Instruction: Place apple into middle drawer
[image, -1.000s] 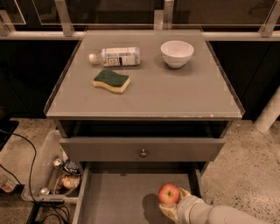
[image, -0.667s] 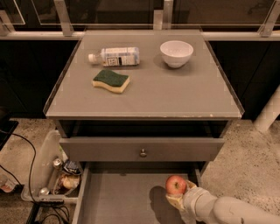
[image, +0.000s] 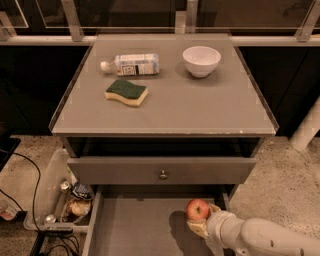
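The red apple sits between the fingers of my gripper, which is shut on it. The white arm comes in from the lower right. The apple hangs just above the right part of the middle drawer, which is pulled out and shows a flat grey floor with low side walls. The apple casts a shadow on that floor. The drawer above it, with a small round metal knob, is pulled out only a little.
On the cabinet top lie a plastic bottle on its side, a green-and-yellow sponge and a white bowl. A clear bin of odds and ends and cables stands on the floor at left.
The gripper has moved with the apple toward the back and to the right over the drawer, then eased slightly back left. Nothing on the cabinet top has moved.
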